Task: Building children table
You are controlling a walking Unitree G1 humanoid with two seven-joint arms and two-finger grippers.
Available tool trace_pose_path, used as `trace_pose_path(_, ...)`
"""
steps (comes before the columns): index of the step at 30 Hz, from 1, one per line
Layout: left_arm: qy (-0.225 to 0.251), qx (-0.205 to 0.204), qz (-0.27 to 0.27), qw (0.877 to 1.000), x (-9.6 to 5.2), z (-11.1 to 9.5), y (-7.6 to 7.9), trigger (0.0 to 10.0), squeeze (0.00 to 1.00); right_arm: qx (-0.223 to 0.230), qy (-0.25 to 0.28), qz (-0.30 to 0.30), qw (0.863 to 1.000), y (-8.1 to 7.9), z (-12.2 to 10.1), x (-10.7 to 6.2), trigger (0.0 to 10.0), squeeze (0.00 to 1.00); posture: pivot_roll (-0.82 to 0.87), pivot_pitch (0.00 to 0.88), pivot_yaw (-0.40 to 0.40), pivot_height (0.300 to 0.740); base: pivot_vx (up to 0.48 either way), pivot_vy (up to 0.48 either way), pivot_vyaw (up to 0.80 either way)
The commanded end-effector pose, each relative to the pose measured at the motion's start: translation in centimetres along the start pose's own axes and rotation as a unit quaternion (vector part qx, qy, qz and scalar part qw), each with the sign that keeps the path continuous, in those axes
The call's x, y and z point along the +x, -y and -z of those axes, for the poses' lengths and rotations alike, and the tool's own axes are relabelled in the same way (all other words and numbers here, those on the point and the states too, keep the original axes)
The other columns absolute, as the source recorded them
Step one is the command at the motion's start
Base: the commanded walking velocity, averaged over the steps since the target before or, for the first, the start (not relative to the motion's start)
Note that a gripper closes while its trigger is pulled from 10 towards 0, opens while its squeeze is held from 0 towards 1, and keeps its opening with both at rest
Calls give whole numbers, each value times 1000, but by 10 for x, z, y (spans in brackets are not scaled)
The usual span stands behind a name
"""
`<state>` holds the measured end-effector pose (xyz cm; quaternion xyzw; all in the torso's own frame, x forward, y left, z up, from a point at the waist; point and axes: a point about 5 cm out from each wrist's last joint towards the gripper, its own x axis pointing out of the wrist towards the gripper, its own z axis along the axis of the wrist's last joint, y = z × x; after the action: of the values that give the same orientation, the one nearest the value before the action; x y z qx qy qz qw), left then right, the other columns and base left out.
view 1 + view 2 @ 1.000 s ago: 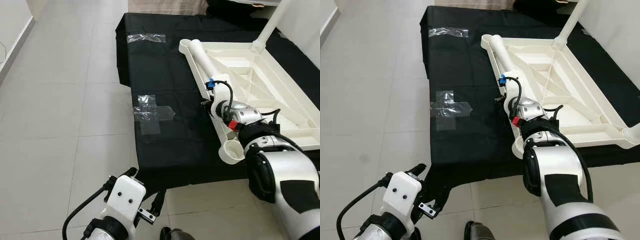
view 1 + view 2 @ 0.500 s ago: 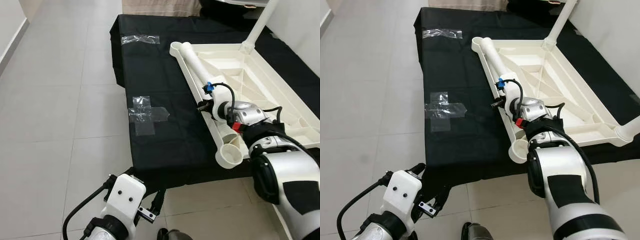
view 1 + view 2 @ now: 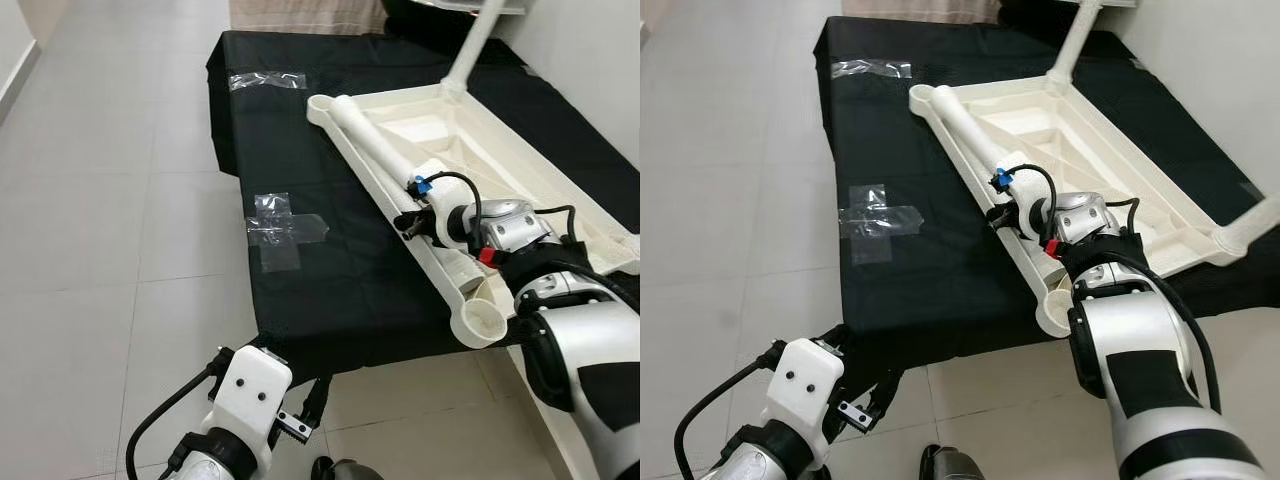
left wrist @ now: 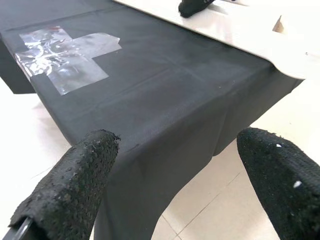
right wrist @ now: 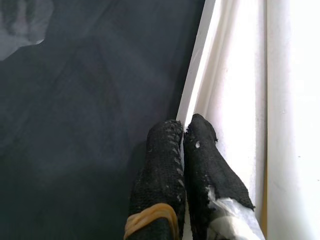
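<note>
Black cloth [image 3: 330, 290] over a raised table, upturned white table [image 3: 520, 180] atop, w/ tape [image 3: 280, 228].

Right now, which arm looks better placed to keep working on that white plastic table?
The right. Its end effector is shut on the rim of the upturned white plastic table top, beside the loose white leg. The left end effector hangs open, off the black cloth.

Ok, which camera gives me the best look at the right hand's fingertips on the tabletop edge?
The right wrist view: the right hand, fingers together, pinches the white tabletop's rim beside the black cloth. The eye views show the arm over that rim, fingertips tiny. The left wrist view shows one dark fingertip.
</note>
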<state>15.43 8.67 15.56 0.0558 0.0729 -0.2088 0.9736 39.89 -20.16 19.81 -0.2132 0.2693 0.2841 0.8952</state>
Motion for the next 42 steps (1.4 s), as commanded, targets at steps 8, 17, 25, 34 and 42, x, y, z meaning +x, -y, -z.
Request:
trace_pose_path(8,-13,-7,-1,1000,3,6,-3,10000,0,-148,-195,-296,923,-18,81,-21,1569,0,57,258,-132,740,0,0,0)
trace_pose_path(17,-13,-6,-2,1000,3,6,-4,10000,0,-137,-144,-234,952,-15,61,-14,10000,0,57,256,-133,740,0,0,0)
trace_pose_path(25,-13,-7,-2,1000,4,6,-3,10000,0,-148,-139,-212,956,-9,53,-16,10000,1000,57,252,-135,740,0,0,0)
trace_pose_path(34,-13,-9,-1,1000,5,7,-2,10000,0,-118,0,-250,961,-8,-5,-27,10000,0,54,246,-135,740,0,0,0)
trace_pose_path(42,-13,-10,-2,1000,5,7,-2,10000,0,-97,81,-264,956,-21,-35,-20,10000,0,56,246,-139,740,0,0,0)
